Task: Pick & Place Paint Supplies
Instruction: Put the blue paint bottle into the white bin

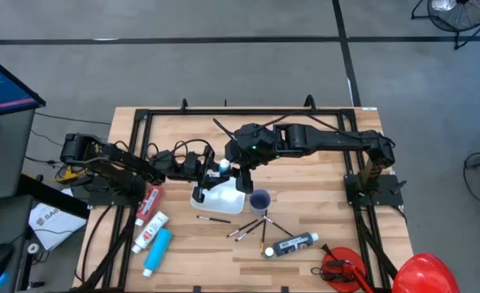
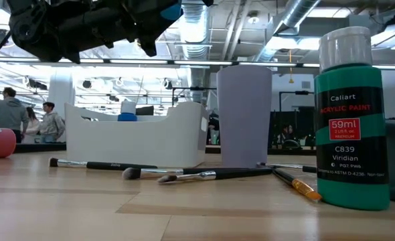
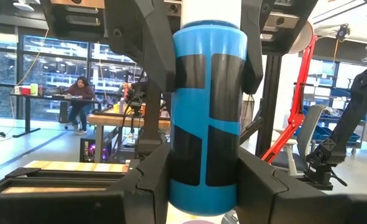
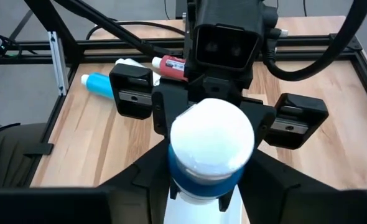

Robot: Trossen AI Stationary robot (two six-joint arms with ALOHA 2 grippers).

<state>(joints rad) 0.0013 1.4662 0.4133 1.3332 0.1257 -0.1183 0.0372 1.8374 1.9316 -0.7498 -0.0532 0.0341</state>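
Observation:
A blue bottle [image 3: 205, 106] with a black label and a white cap [image 4: 211, 140] stands upright in the air above the white bin [image 1: 220, 197]. It also shows from above in the high view, bottle [image 1: 224, 166]. My left gripper [image 3: 202, 186] is shut on its lower part. My right gripper [image 4: 211, 180], reaching in from the table's right, is shut on its upper part. On the table at the left lie a red tube [image 1: 150, 202], a white tube with a red label [image 1: 150, 230] and a light blue tube [image 1: 157, 251]. My left gripper pinches the bottle's lower body [image 3: 171, 180] between its two fingers, coming nearly level from the table's left. The bottle stands upright across the fingers, clear of the bin below. My right gripper has its two fingers [image 3: 152, 56] on opposite sides of the bottle's upper body [image 3: 183, 50], just under the white cap. It slants down from the table's right.
A purple cup [image 1: 260, 198] stands right of the bin, with several dark-handled brushes [image 1: 252, 228] fanned out in front of it. A green paint bottle [image 2: 351, 114] stands near them. A red tool [image 1: 342, 268] and a red dome [image 1: 423, 273] sit at the near right corner.

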